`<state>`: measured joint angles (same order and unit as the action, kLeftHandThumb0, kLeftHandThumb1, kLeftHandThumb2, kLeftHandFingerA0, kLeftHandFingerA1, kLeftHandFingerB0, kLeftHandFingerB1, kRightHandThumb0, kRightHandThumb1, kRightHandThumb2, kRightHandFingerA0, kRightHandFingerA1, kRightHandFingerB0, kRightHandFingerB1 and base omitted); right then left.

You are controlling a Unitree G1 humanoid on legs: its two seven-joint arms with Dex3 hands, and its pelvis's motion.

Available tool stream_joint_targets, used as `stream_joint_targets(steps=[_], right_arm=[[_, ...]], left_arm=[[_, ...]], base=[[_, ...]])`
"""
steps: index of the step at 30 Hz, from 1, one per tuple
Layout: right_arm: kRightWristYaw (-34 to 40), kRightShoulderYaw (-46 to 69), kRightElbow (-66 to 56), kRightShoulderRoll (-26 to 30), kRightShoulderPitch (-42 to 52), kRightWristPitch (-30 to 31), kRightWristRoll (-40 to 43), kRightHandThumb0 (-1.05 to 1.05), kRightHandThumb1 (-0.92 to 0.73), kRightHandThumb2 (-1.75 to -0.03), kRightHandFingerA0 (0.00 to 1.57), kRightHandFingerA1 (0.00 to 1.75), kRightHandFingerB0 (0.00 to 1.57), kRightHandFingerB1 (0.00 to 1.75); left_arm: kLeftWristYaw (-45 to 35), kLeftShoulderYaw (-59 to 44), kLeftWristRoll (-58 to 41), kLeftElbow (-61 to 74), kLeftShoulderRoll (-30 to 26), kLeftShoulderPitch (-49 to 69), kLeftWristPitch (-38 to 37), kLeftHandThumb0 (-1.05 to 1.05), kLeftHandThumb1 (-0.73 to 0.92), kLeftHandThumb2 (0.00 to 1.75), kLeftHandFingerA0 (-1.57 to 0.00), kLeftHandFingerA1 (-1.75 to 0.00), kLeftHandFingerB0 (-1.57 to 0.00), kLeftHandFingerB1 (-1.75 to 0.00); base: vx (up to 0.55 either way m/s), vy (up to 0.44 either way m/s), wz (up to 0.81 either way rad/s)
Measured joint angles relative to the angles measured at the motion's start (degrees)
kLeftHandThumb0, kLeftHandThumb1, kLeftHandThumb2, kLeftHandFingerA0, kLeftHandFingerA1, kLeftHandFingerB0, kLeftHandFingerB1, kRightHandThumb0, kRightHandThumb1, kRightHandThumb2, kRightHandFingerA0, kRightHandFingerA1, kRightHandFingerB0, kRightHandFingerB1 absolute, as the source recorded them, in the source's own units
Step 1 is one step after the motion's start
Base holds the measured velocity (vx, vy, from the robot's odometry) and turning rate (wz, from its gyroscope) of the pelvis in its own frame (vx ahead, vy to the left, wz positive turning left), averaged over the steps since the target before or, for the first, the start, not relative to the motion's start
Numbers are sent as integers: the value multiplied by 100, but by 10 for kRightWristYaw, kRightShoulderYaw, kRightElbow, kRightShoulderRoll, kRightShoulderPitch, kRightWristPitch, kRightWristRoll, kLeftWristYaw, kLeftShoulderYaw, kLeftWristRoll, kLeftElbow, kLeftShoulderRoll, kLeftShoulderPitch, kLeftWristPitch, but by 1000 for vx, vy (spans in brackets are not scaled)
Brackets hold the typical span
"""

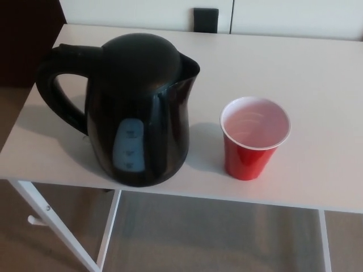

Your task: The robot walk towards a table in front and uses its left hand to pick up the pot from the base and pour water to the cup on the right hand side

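Note:
A black electric kettle point(136, 107) stands upright on the left half of the white table point(317, 85). Its handle point(54, 85) points to the left and its spout faces right. A pale water window shows on its front. To its right, a short gap away, stands a red plastic cup point(254, 139) with a white inside, upright; no water level shows in it. The kettle's base is hidden under the kettle body. Neither of my hands shows in the head view.
The table's near edge point(227, 198) runs across the lower picture, with white legs point(51, 226) below it and carpet under. A dark square object point(205, 20) sits against the white wall behind the table. A dark surface fills the far left.

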<state>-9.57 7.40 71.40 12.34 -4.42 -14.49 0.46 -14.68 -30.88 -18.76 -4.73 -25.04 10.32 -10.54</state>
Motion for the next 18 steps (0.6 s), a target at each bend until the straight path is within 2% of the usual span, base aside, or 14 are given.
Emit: stream_joint_targets(steps=[1,2,7,8,12,13,18], right_arm=[[0,0,0,1,2,0,0,-60,-27,-82,78,79,44,68],[1,0,1,1,2,0,0,-62,-28,-83,77,79,43,68],[1,1,3,5,1,0,0,-62,-28,-83,77,79,43,68],[1,1,3,5,1,0,0,-61,-40,-64,80,73,46,62],[2,1,2,9,3,0,0,-61,-40,-64,80,73,46,62],[3,1,2,9,4,0,0,-64,-28,-82,80,78,46,67],[3,3,0,11,6,0,0,-62,-28,-82,78,78,45,66]], left_arm=[[-1,9,-1,20,-14,-25,14,-50,35,74,-2,-41,0,-29],[-1,16,-1,27,-18,-40,21,-56,40,68,-8,-37,-5,-29],[1,76,4,43,-24,-140,68,-56,40,68,-8,-37,-5,-29],[1,82,5,45,-24,-150,75,-59,38,73,-6,-36,-5,-23],[8,126,25,29,-25,-209,109,-59,38,73,-6,-36,-5,-23],[10,131,28,27,-25,-216,115,-63,39,71,-10,-28,-9,-15],[24,186,58,-14,-24,-288,156,-64,40,70,-11,-25,-11,-13]], base=[[0,0,0],[0,0,0],[0,0,0],[0,0,0],[1,4,2],[0,0,0],[0,0,0]])
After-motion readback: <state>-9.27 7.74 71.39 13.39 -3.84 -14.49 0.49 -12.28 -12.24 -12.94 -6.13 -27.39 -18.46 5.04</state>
